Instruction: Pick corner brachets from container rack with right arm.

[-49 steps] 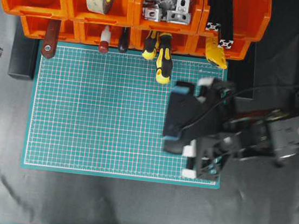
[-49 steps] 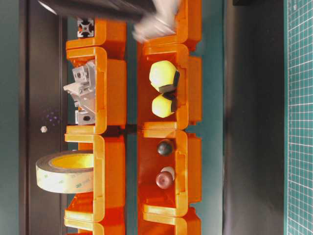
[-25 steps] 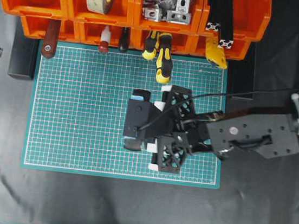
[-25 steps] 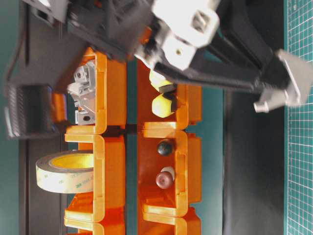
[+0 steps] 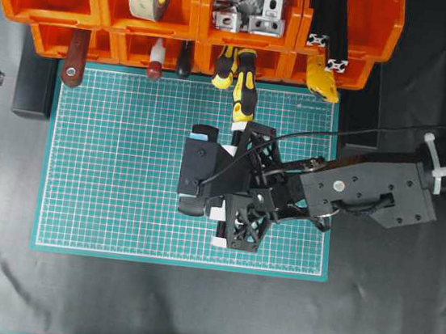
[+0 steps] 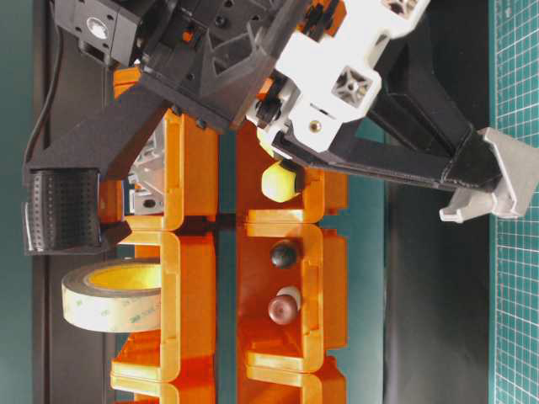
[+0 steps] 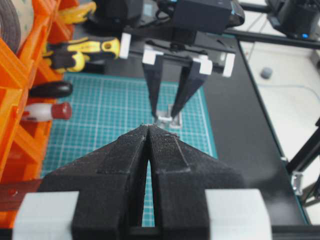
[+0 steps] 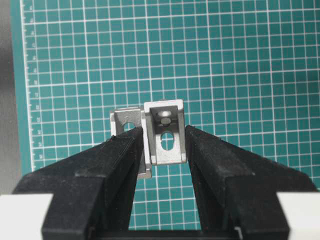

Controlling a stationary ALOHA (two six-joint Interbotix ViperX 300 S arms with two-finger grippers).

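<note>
Now 1 silver-grey corner brachet (image 8: 162, 134) – round-holed, square-faced – between the right gripper's (image 8: 162, 145) slightly parted jaws

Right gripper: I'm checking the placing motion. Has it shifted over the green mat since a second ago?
Yes. The right gripper has moved left across the green mat, away from its right edge toward the middle.

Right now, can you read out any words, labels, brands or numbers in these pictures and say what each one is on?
"3M": repeated faint print on the inner core of the tape roll, table-level view.
Ruler numbers along the green cutting mat edge: too small to read.
Nothing else legible.
</note>
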